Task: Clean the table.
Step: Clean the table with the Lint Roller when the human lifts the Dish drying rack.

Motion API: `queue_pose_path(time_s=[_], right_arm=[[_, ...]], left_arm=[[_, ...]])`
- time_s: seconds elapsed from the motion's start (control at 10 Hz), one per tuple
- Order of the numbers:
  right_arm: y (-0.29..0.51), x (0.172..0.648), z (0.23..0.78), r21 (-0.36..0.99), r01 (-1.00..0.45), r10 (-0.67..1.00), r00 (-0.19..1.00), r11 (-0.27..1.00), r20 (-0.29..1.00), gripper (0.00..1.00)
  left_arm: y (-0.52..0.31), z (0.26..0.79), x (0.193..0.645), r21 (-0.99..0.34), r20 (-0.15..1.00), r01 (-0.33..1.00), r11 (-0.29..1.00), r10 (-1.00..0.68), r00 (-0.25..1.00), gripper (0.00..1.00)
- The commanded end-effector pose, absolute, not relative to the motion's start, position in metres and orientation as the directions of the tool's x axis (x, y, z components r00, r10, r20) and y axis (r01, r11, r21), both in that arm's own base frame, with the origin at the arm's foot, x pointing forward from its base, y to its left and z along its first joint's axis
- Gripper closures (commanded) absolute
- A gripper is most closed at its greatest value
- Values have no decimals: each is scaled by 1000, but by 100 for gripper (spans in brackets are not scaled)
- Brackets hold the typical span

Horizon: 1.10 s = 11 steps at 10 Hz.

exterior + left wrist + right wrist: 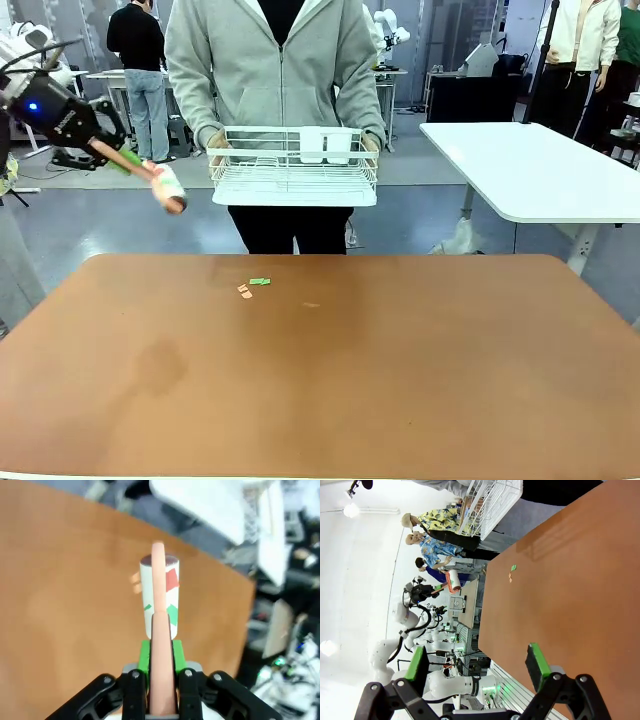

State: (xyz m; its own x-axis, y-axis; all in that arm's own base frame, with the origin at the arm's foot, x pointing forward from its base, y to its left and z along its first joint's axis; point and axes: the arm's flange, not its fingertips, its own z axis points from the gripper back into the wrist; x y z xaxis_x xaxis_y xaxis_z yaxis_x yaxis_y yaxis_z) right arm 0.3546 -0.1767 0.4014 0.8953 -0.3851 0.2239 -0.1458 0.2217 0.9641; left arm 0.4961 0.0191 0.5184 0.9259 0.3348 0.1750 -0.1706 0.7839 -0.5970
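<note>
Over wide table (pixel 420 390) | left tool (pixel 112 152) grips lint roller (pixel 168 188) | head angled down-right

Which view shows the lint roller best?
Left wrist view: the lint roller sits close up in the left gripper, coloured scraps on it. Front shows it small, raised left; right wrist, tiny and distant.
</note>
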Motion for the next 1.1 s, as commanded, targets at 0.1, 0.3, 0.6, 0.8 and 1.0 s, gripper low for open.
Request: queue_pose_path(time_s=[0.1,0.3,0.6,0.8,1.0], right_arm=[[-176,355,404,965,-158,-389,892,208,230,0],[-176,355,404,965,-158,-389,892,208,230,0],[-176,355,404,965,-158,-389,892,208,230,0],[-176,355,404,965,-158,-389,892,208,230,0],[-176,355,404,965,-158,-389,892,208,230,0]], left_arm=[[29,511,574,-308,183,92,947,-36,982,79],[22,490,583,-305,150,106,947,-62,987,79],[19,480,588,-300,122,81,950,-46,991,79],[19,480,588,-300,122,81,950,-46,991,79],[33,477,599,-285,95,69,956,-44,995,79]])
